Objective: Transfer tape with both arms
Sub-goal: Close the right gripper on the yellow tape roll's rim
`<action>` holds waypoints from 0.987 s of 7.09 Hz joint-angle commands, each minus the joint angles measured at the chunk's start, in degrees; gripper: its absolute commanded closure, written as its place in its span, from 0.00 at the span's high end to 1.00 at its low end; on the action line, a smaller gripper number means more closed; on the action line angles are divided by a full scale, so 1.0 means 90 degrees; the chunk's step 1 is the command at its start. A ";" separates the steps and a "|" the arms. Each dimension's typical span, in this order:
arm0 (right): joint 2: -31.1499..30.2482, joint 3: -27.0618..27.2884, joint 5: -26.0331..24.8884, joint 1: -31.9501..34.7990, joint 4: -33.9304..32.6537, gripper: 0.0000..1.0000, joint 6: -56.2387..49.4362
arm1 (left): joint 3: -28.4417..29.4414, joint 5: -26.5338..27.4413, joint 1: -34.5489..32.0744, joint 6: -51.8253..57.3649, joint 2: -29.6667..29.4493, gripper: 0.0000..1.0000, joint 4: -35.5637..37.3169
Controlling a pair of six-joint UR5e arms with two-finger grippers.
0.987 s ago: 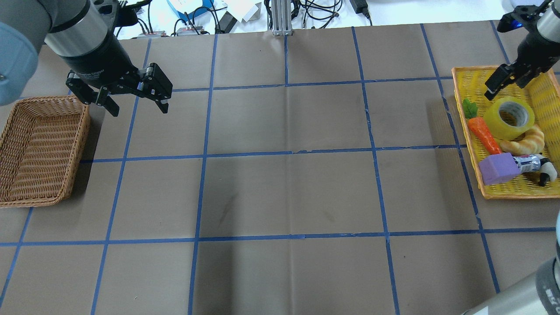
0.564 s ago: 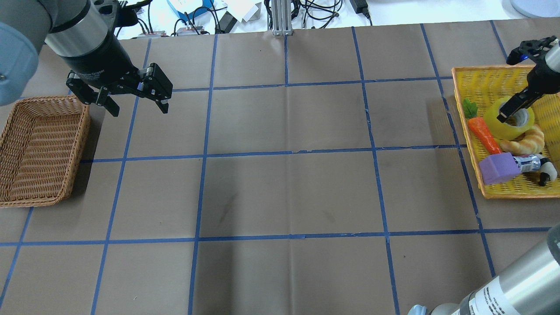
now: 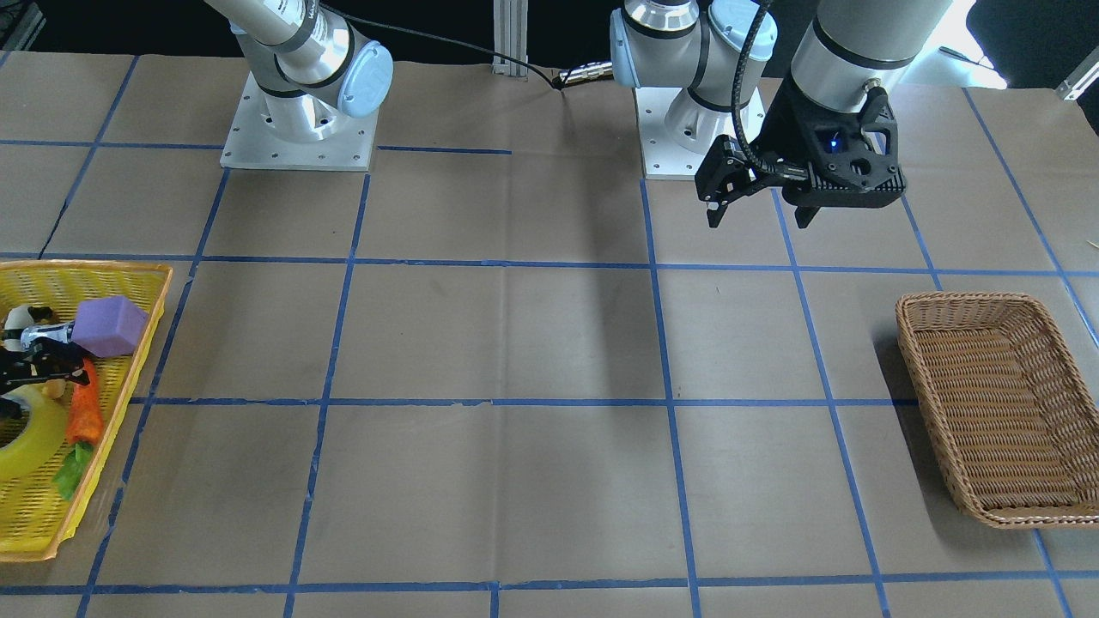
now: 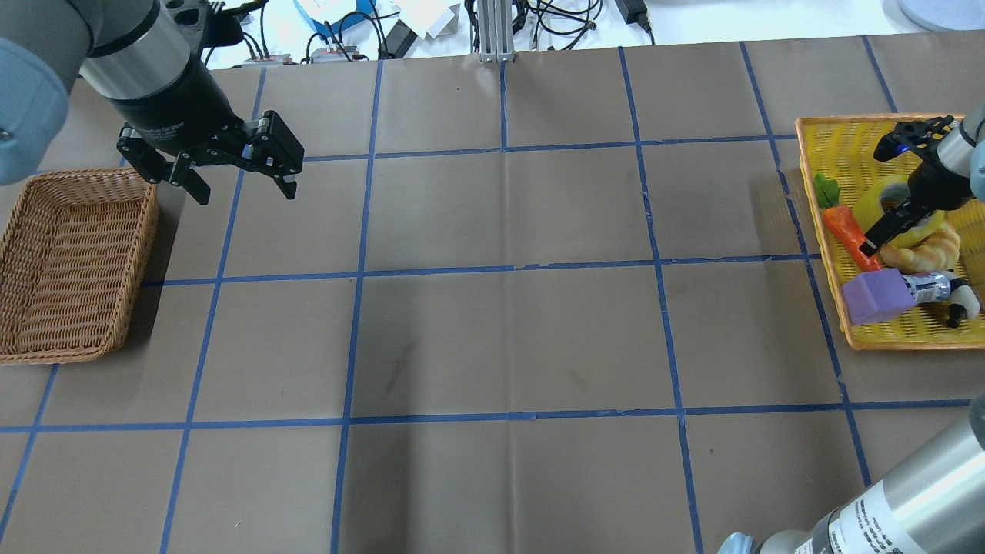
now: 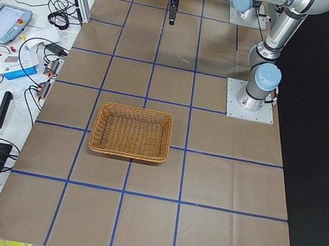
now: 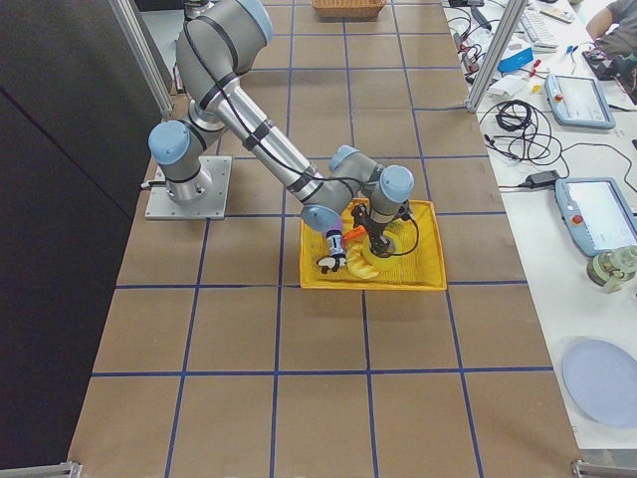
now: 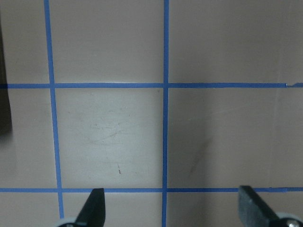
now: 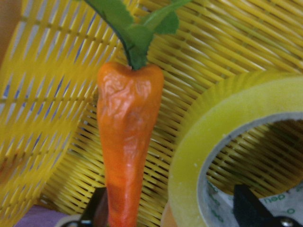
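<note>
The yellow tape roll (image 4: 877, 201) lies flat in the yellow tray (image 4: 806, 169) at the table's right end; it also shows in the front view (image 3: 21, 442) and close up in the right wrist view (image 8: 222, 137). My right gripper (image 4: 885, 225) is open and low over it. In the right wrist view (image 8: 170, 213) one finger is outside the roll beside the toy carrot (image 8: 128, 142) and the other is inside the pale core. My left gripper (image 4: 246, 192) is open and empty, held above the table next to the wicker basket (image 4: 142, 254).
The tray also holds the carrot (image 4: 850, 235), a purple block (image 4: 873, 296), a croissant (image 4: 927, 250) and a small tube (image 4: 935, 286), all close around the tape. The brown wicker basket (image 3: 910, 343) sits at the table's left end. Cables lie beyond the far edge.
My right gripper has come down and toward me from over the tray's far part onto the tape, its fingers now either side of the roll's wall. The left arm has not moved.
</note>
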 commanded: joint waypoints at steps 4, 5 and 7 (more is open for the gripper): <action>-0.0399 -0.0154 -0.0246 0.0045 0.0071 0.00 0.0479 | -0.0003 0.0000 0.0000 0.0003 0.0000 1.00 0.0000; -0.0566 -0.0154 -0.0236 0.0094 0.0159 0.00 0.0530 | -0.0003 0.0000 0.0000 0.0003 0.0000 1.00 0.0000; -0.1120 -0.0174 -0.0217 0.0879 0.0732 0.00 0.1664 | 0.0006 0.0000 0.0000 0.0013 0.0000 1.00 0.0000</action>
